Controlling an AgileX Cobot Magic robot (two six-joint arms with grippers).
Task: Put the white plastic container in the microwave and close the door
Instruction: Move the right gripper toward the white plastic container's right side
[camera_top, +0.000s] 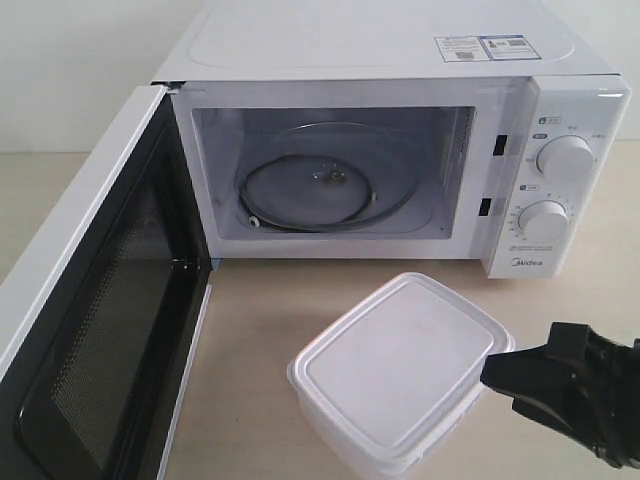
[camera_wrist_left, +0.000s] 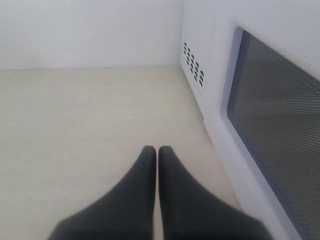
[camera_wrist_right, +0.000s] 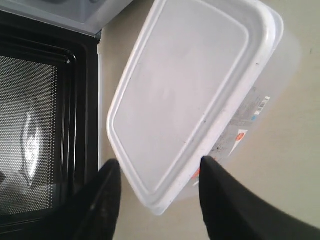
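The left tool (camera_wrist_left: 157, 149) and right tool (camera_wrist_right: 160, 161) are matte black, smoothly tapered.

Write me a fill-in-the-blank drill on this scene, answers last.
The microwave's door stands ____.
The container is not yet ____ the microwave.
The left claw is ____.
The right claw is ____, nothing between its fingers.
Answers: open; inside; shut; open.

1. White boxy microwave (camera_top: 380, 45) cavity open; only the round glass turntable (camera_top: 300, 190) on its floor.
2. White mesh-lined door (camera_top: 100, 300) swung wide, blocks the left side.
3. Translucent white plastic container (camera_top: 400, 370) stands before the opening; bare beige tabletop (camera_top: 250, 320) between it and the door.
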